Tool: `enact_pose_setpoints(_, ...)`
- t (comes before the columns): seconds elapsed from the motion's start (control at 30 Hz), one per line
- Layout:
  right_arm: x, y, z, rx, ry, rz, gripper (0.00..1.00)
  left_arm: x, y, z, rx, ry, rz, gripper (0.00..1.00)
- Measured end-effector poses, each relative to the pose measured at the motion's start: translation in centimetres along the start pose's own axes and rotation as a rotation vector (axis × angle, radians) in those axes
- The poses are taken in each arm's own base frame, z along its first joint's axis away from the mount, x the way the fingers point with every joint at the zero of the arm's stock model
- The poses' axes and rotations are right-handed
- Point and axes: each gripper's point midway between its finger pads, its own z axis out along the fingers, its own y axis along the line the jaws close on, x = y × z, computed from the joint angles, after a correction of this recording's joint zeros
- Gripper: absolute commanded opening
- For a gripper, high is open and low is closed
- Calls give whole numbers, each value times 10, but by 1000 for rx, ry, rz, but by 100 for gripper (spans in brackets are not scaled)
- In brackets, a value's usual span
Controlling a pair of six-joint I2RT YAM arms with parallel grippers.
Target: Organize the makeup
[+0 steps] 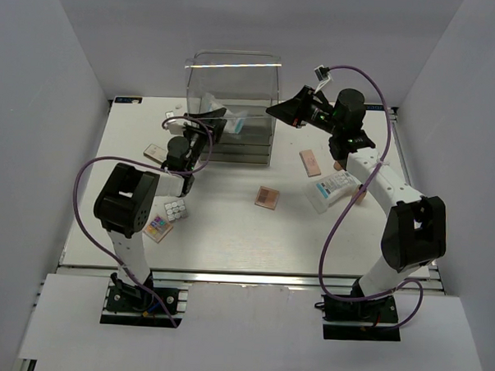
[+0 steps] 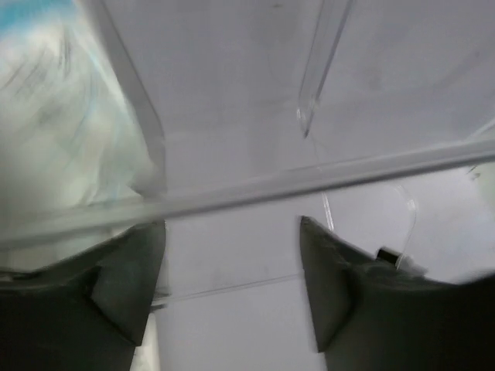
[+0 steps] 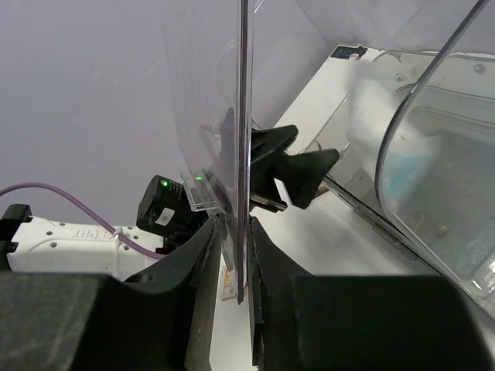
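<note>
Right fingers [image 3: 199,270] tight on acrylic panel [image 3: 244,139] — arm lettering [image 3: 83,230] blurred

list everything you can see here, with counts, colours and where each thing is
tall clear acrylic drawer box: 1, clear, far middle of the table
white-blue plastic packets: 2, white and blue, one at right by the right arm, one seen through the box
flat peach palettes: 3, peach, table centre, right of centre, far left
white palette of round pans: 1, white, near left
multicoloured palette: 1, mixed colours, just nearer than the white one
white table: 1, white, under everything
left gripper: 1, black, open, at the box's left side
right gripper: 1, black, closed on a clear wall of the box
</note>
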Motion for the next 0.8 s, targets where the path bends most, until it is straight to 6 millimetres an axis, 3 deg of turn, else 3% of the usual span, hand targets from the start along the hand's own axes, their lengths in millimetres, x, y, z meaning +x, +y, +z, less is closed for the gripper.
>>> enact_pose_setpoints(0.03, 0, -1, 0, 2, 0, -3, 23, 0, 2, 0, -6, -1, -1, 98)
enact_pose_setpoints(0.3, 2, -3, -1, 12, 5, -6, 24, 6, -2, -1, -9, 29, -42, 98)
enact_pose_setpoints(0.47, 2, -3, -1, 14, 5, -11, 24, 16, -34, -9, 14, 84, -21, 98)
enact_pose_setpoints(0.6, -2, 4, -4, 5, -6, -20, 24, 24, -44, -29, -27, 136, 26, 98)
enact_pose_setpoints(0.8, -3, 8, -6, 2, -2, -22, 24, 32, -28, -76, -155, 187, 121, 98)
